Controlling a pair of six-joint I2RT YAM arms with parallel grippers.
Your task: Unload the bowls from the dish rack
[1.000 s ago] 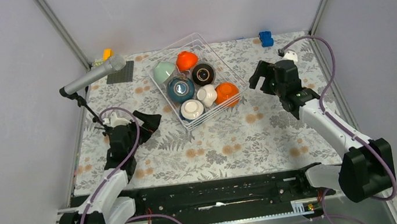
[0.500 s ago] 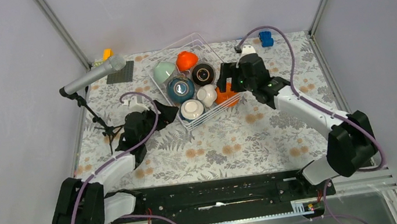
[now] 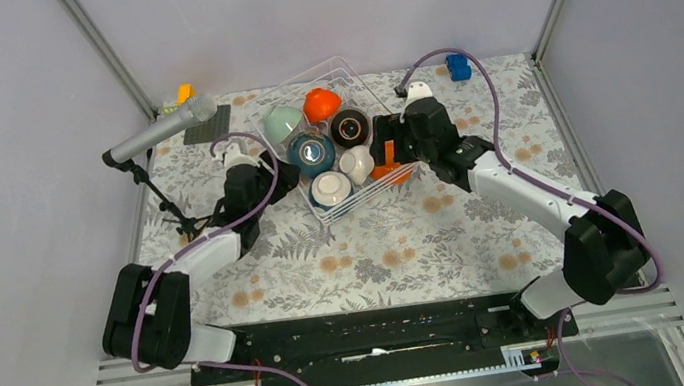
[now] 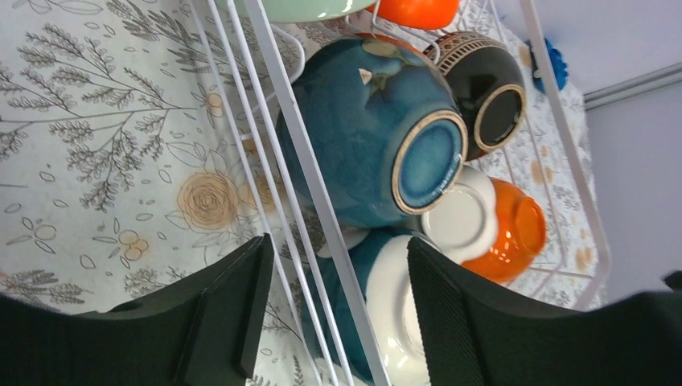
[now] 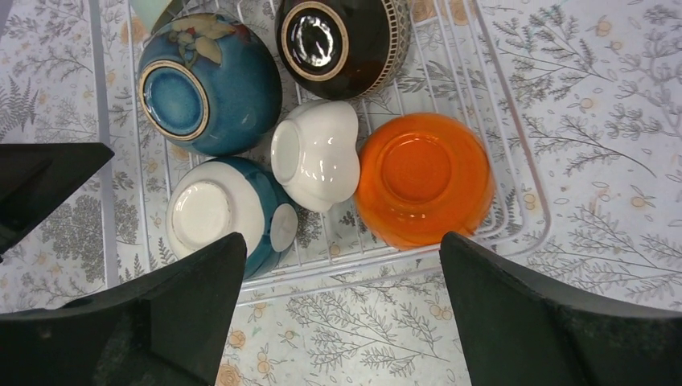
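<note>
A floral-print desk (image 3: 404, 235), boxed by plain grey walls (image 3: 341, 1), carries the dish rack (image 4: 303, 161). The left claw (image 4: 334, 314) is spread astride its wire side. The right claw (image 5: 342, 297) gapes over the bowls (image 5: 422, 177).

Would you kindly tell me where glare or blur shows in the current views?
Top external: soft, even light, nothing blurred. Right wrist: sharp, with bright glints on the dark brown bowl and cream-white bowl. Left wrist: teal bowl sharp, with only a faint sheen.
</note>
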